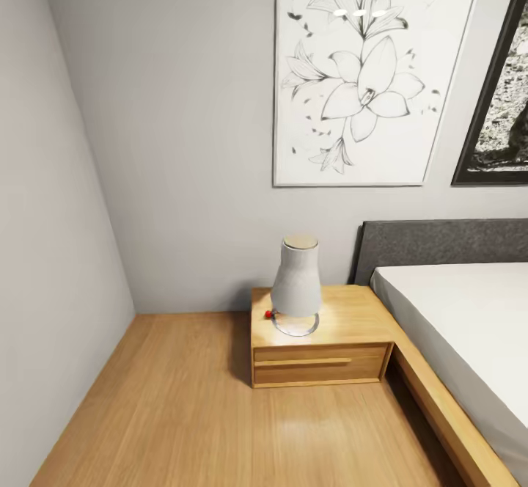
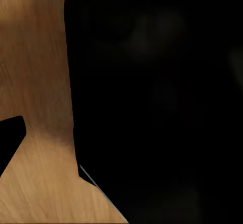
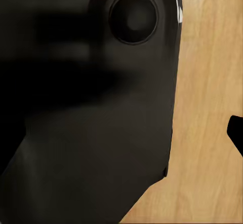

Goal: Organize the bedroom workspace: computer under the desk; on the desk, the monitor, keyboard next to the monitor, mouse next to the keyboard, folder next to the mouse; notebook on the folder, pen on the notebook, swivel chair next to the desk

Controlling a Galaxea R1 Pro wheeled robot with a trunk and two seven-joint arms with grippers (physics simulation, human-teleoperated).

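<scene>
We're looking into a bedroom corner, and none of the desk things are in front of the head camera right now. Smooth pale grey walls (image 1: 176,142) meet at the far left, and a warm wooden floor (image 1: 183,414) with fine straight grain runs toward us, with a soft glossy patch of light near the middle. Against the far wall sits a low boxy nightstand (image 1: 323,359) in light wood, one drawer with a long flat bar pull across its front. On top stands a white lamp (image 1: 296,285), matte and faintly textured, bulging at the base, narrowing to a neck with a flat round cap, resting on a clear ring foot. Just beside that foot on its left is a tiny red object (image 1: 269,314), too small to identify. To the right, a bed (image 1: 469,340) with a smooth white mattress, a dark grey fabric headboard and a light wooden side rail angling toward us. Above, a white-framed line drawing of lilies (image 1: 367,69), and at the far right edge a black-framed dark picture (image 1: 499,105). Both wrist cameras show wood-grain flooring beside big, smooth black rounded shapes very close to the lens; whether either gripper is spread or clenched, I can't tell.
</scene>
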